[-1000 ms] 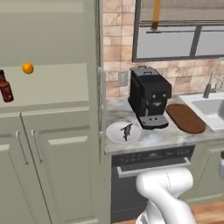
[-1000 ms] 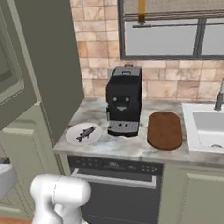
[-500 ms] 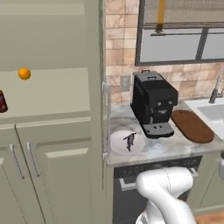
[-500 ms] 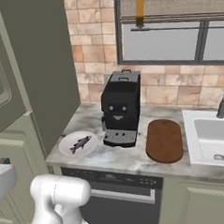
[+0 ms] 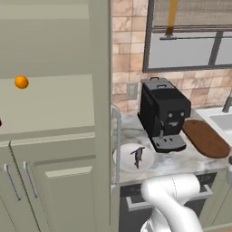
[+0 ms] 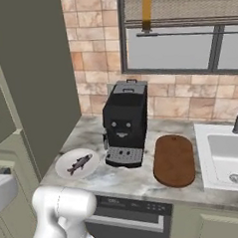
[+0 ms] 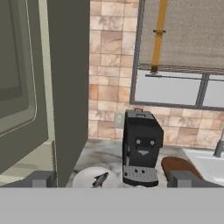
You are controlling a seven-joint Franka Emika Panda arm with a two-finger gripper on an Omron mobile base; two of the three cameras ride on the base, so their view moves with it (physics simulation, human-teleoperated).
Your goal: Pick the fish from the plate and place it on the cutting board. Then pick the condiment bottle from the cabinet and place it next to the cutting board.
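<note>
The fish (image 5: pixel 137 155) lies small and dark on the white plate (image 5: pixel 124 159), at the counter's left end beside the sage-green cabinet (image 5: pixel 54 113). The dark brown cutting board (image 5: pixel 206 138) lies to the right of the coffee machine. From the right I see the fish (image 6: pixel 80 163), the plate (image 6: pixel 64 169) and the cutting board (image 6: pixel 174 160). In the hand view my gripper (image 7: pixel 113 180) is open, fingertips (image 7: pixel 41 179) wide apart, well back from the fish (image 7: pixel 100 179), plate (image 7: pixel 85 177) and cutting board (image 7: pixel 179 166). The condiment bottle is out of view.
A black coffee machine (image 5: pixel 163 113) stands between plate and board. A sink (image 6: pixel 225 157) with a faucet lies right of the board. An orange ball (image 5: pixel 21 82) sits in the cabinet's shelf recess. The cabinet's long door (image 6: pixel 34 86) with a silver handle (image 5: pixel 117 136) flanks the plate.
The whole picture has shifted, so the base has driven: the counter looks nearer and the cabinet shelf has slid left, carrying the bottle off the edge. The gripper stays open.
</note>
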